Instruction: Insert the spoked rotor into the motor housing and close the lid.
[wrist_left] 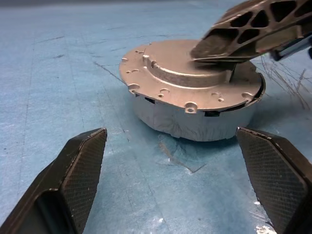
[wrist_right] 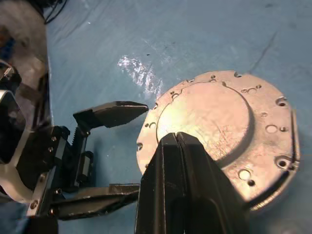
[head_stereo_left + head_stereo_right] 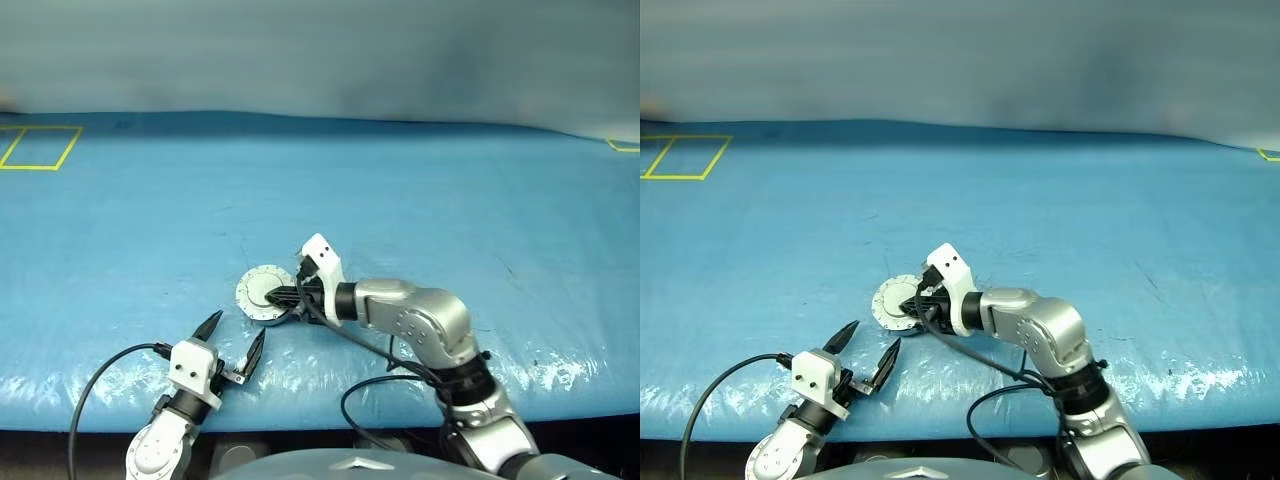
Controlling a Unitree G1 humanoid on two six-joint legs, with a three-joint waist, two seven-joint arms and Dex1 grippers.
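The motor housing (image 1: 195, 124) stands on the blue table just in front of me, left of centre. The lid (image 3: 258, 287) lies flat on top of it, smooth outer face up, with small holes around its flange (image 2: 229, 112). The spoked rotor is hidden. My right gripper (image 3: 280, 296) reaches in from the right, shut, with its joined tips (image 2: 173, 139) resting on the lid's raised centre. My left gripper (image 3: 240, 325) stands open near the table's front edge, a short way before the housing. Its fingers (image 1: 83, 161) point toward the housing without touching it.
The blue cover (image 3: 420, 200) spreads wide to the back and both sides. Yellow tape marks lie at the back left (image 3: 40, 147) and far right (image 3: 625, 146). The table's front edge (image 3: 330, 415) runs just under my arms, with black cables (image 3: 100, 385) hanging there.
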